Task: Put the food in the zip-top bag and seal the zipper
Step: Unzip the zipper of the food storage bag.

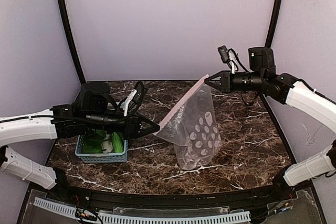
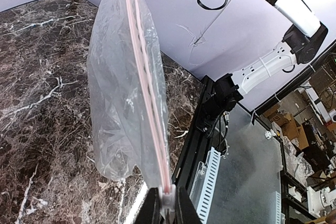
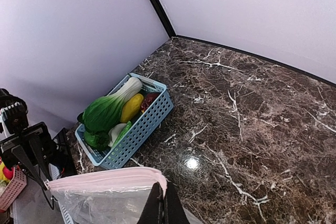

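Observation:
The clear zip-top bag [image 1: 197, 124] hangs in the air over the table, stretched between both grippers by its pink zipper [image 1: 184, 100]. My left gripper [image 1: 156, 127] is shut on the zipper's lower end; the left wrist view shows the strip [image 2: 149, 93] running up from the gripper [image 2: 169, 203]. My right gripper [image 1: 208, 82] is shut on the upper end, seen in the right wrist view [image 3: 164, 195] at the corner of the pink zipper [image 3: 105, 179]. The food [image 3: 113, 111] lies in the light blue basket [image 3: 147, 124]: a green leafy bunch, a yellow piece, white, green and dark red pieces.
The basket [image 1: 102, 157] stands at the table's left, under my left arm. The bag's bottom reaches down to the marble table [image 1: 247, 140] near the middle. Black frame posts stand at the back corners.

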`<state>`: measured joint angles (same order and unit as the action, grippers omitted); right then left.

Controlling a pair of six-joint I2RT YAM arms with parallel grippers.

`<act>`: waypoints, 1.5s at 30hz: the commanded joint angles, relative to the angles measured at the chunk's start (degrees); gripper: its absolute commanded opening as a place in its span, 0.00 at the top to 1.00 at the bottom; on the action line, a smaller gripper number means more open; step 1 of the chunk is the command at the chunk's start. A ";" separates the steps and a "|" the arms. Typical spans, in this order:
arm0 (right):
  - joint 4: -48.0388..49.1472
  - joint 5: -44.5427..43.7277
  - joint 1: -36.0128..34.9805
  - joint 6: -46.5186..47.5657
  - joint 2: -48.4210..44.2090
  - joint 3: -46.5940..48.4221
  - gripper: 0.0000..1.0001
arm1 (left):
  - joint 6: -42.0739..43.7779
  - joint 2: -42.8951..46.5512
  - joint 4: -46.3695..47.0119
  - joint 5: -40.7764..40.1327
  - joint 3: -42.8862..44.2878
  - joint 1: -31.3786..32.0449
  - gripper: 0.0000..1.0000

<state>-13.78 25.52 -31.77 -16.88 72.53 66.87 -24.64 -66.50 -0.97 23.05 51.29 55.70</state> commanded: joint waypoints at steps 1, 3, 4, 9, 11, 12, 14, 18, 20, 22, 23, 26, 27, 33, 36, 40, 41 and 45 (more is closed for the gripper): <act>4.16 0.96 2.24 -1.16 1.99 3.74 1.00 | -0.10 0.73 -4.44 2.95 0.02 0.38 0.99; 4.00 0.48 2.27 -2.07 2.57 4.13 0.88 | -0.51 -0.25 -3.13 1.01 -0.04 0.43 0.99; 3.76 -0.25 2.24 -2.48 2.56 4.12 0.78 | -0.89 -0.50 -2.23 -1.39 -0.11 0.45 0.99; 3.09 -3.75 2.17 -5.54 0.93 2.54 0.35 | 0.01 -3.27 -2.12 -10.77 1.69 0.55 0.99; 2.73 -3.65 1.96 -7.27 0.08 1.87 0.29 | 1.51 -4.47 -2.51 -15.18 3.07 0.95 0.99; 2.37 -3.56 1.49 -8.47 -0.33 1.44 0.26 | 2.93 -4.98 -2.86 -18.05 4.36 1.53 0.99; 1.68 -4.09 0.03 -10.09 -0.81 0.97 0.25 | 5.46 -6.73 -3.95 -23.03 6.88 2.54 0.99; 0.08 -7.82 -3.94 -12.81 -1.87 0.46 0.25 | 8.34 -10.64 -5.12 -31.72 11.81 4.20 0.99; 0.06 -8.71 -5.44 -14.29 -2.12 0.08 0.27 | 9.85 -11.49 -4.45 -35.85 13.18 5.08 0.99; -0.01 -9.26 -6.35 -15.17 -1.94 0.02 0.29 | 11.27 -11.69 -3.10 -39.91 13.74 5.98 0.99; 0.03 -9.44 -6.71 -15.60 -1.84 0.18 0.30 | 12.25 -11.66 -1.91 -42.23 13.77 6.45 0.99; 0.96 -8.99 -7.57 -16.56 -1.37 0.46 0.31 | 15.38 -11.06 0.38 -48.60 13.41 8.57 0.99; 1.62 -8.85 -7.98 -16.93 -1.22 0.61 0.32 | 17.19 -10.99 0.63 -52.46 13.34 9.00 0.99; 6.10 -7.51 -9.33 -19.10 0.08 -0.08 0.38 | 22.88 -11.63 2.02 -61.45 12.13 11.66 0.99; 7.44 -6.78 -9.54 -19.75 1.48 -0.09 0.41 | 21.48 -13.53 -0.63 -60.64 11.83 12.51 0.99; 8.15 -5.71 -10.03 -19.63 3.29 1.14 0.40 | 17.95 -15.39 -2.86 -58.38 11.50 12.85 0.99; 8.23 -5.74 -10.16 -19.62 3.70 1.42 0.40 | 17.30 -15.76 -2.95 -58.07 11.44 12.85 0.99; 8.56 -6.19 -10.50 -19.54 6.08 2.05 0.45 | 14.39 -16.28 -1.67 -55.96 10.11 12.86 0.99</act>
<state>-7.75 18.98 -41.34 -36.23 76.62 67.59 -6.94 -82.89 -1.65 -34.35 63.16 68.18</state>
